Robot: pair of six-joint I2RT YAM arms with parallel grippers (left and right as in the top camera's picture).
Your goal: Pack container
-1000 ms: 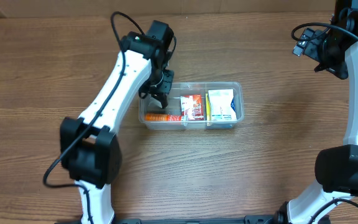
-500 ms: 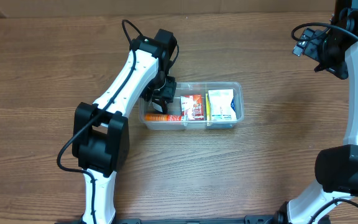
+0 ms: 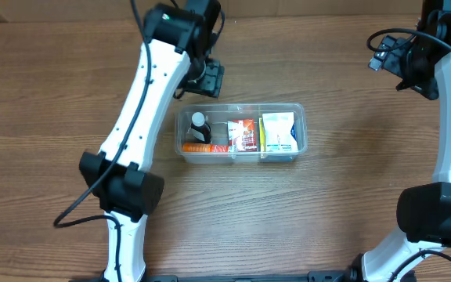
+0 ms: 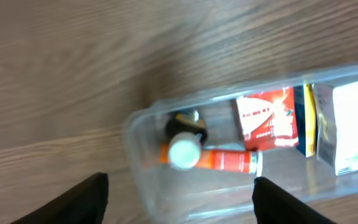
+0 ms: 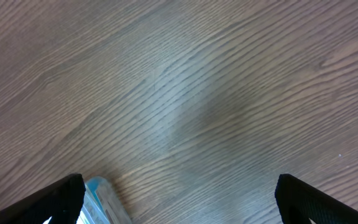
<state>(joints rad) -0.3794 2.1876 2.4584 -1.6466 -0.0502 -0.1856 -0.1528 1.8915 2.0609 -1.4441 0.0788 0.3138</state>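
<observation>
The clear container (image 3: 300, 125) lies mid-table, long side left to right. Its left end holds a small dark bottle with a white cap (image 3: 200, 122) and an orange tube (image 3: 196, 146). A red box (image 3: 242, 135) and a white, yellow and blue box (image 3: 279, 131) fill the rest. My left gripper (image 3: 207, 81) hangs open above the table just behind the container's left end, holding nothing. The left wrist view looks down on the container's rim (image 4: 134, 127), the capped bottle (image 4: 184, 152) and the tube (image 4: 229, 160), with the left gripper (image 4: 182, 202) wide apart. Far right, my right gripper (image 3: 402, 66) is open.
Bare wooden table surrounds the container on all sides. In the right wrist view, the right gripper (image 5: 188, 199) frames plain wood, with a bit of pale bluish clear plastic (image 5: 101, 199) by the left finger. The arms' bases stand at the near edge.
My left gripper was shut, low inside the container's left end. It has opened, left the capped bottle there, and risen back behind the container. The right arm has not moved.
</observation>
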